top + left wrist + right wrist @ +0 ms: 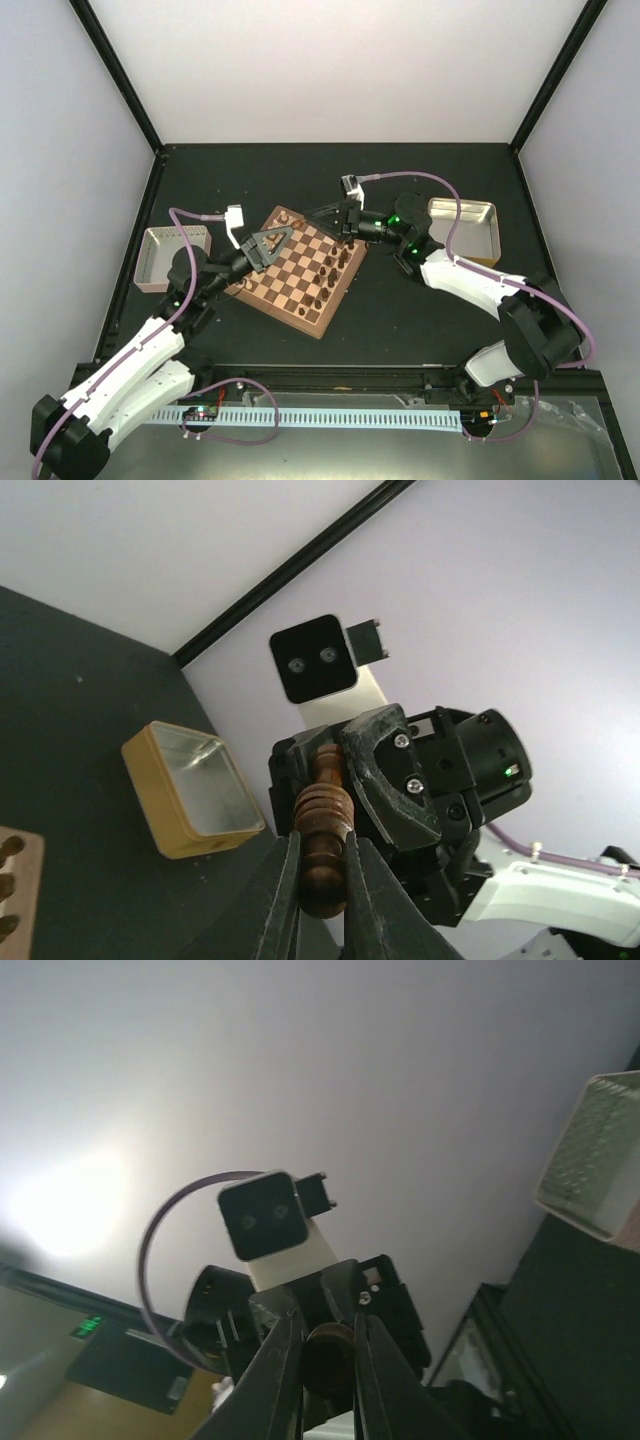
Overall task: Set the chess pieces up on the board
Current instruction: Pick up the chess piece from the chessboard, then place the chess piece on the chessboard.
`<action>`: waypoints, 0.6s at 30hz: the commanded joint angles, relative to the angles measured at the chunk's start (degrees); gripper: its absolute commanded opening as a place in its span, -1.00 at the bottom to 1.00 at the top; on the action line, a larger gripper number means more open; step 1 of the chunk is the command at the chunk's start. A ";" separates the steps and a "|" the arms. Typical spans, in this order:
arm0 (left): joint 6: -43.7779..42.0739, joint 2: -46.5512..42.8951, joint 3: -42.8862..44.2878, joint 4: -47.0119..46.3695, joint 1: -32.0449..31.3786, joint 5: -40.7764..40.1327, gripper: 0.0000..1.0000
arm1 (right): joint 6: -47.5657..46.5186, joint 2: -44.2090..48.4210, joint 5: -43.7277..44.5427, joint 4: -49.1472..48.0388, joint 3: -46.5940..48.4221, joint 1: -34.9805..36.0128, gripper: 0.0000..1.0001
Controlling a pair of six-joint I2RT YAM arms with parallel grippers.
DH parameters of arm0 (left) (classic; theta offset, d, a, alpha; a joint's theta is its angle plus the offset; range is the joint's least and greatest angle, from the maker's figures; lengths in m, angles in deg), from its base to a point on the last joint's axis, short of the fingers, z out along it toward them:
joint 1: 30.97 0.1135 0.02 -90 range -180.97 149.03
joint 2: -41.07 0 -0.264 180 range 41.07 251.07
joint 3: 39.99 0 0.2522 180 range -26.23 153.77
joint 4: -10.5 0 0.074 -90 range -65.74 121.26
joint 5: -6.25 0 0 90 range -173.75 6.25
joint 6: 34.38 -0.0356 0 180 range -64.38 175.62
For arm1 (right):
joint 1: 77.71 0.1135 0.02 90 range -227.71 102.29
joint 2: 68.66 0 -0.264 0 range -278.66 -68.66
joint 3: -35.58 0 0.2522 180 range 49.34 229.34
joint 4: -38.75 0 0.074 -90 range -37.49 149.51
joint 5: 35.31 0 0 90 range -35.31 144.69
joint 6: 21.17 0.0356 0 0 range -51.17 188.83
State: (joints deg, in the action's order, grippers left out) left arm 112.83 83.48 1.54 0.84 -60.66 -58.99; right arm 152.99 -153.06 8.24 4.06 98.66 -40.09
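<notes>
Mid-air handover above the far corner of the board (282, 282): my left gripper (322, 845) pinches a dark chess piece (322, 815) by its thick lower body, with a finger pressed to each flank. My right gripper (328, 1332) faces it head-on and looks closed on the narrow top end of the same piece. In the right wrist view, that end shows only as a round brown disc between my two fingers (285, 1375).

The piece is on no square. It hangs between my two hands, well above the wood. Its long axis runs along the line from one wrist to the other, so it lies roughly level, not upright, with its head pointing away from my left hand and into my right.

The other dark pieces (332, 268) stand in ranks along the side of the board closer to my right arm, while the squares under my left arm are bare. By my reckoning the right arm has the shorter reach to that dark rank. One hand must let go first. Whichever hand keeps the piece must swing it from level to upright, base down, before it can stand on a square.
</notes>
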 commanded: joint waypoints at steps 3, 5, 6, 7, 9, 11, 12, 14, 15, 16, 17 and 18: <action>-8.21 -2.89 4.66 16.05 0.29 -3.55 -0.97 | -19.33 4.91 6.73 22.49 2.08 -0.36 -0.91; -12.12 -3.08 6.30 24.15 0.33 -5.66 -0.97 | -27.97 7.22 13.00 34.04 4.32 -0.45 -0.91; -14.36 -2.81 7.06 28.30 0.27 -6.35 -0.97 | -31.49 7.98 16.56 39.21 5.33 -0.49 -0.91; -16.37 -2.21 7.59 31.68 0.25 -6.68 -0.97 | -34.73 8.74 19.93 43.35 5.97 -0.49 -0.91; -19.85 -0.03 9.35 39.49 0.21 -7.50 -0.97 | -39.44 10.29 28.09 49.75 6.62 -0.47 -0.91; -23.47 3.31 11.54 47.04 0.02 -7.02 -0.97 | -42.61 11.44 33.58 52.88 6.70 -0.53 -0.90; -24.99 5.45 12.92 52.46 -0.20 -7.34 -0.97 | -43.83 11.87 35.58 54.08 6.68 -0.46 -0.90; -27.28 9.32 15.18 57.59 -1.73 -7.86 -0.97 | -45.34 12.49 38.73 55.65 6.74 -0.52 -0.90; -27.87 11.21 15.89 59.69 -2.72 -9.04 -0.97 | -45.92 12.64 39.85 56.27 6.77 -0.59 -0.90; -28.46 12.79 16.45 61.34 -4.11 -10.60 -0.97 | -46.27 12.82 40.89 56.83 6.76 -0.54 -0.90; -28.81 14.38 17.06 62.92 -5.49 -11.89 -0.97 | -46.63 12.96 41.82 57.22 6.75 -0.60 -0.90; -29.02 15.69 17.62 64.05 -7.12 -13.07 -0.97 | -46.75 13.05 42.67 57.55 6.61 -0.61 -0.90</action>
State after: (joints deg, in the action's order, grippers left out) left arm 89.16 95.13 15.62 50.89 -63.44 -67.10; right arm 111.81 -140.91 41.90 55.65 104.40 -40.41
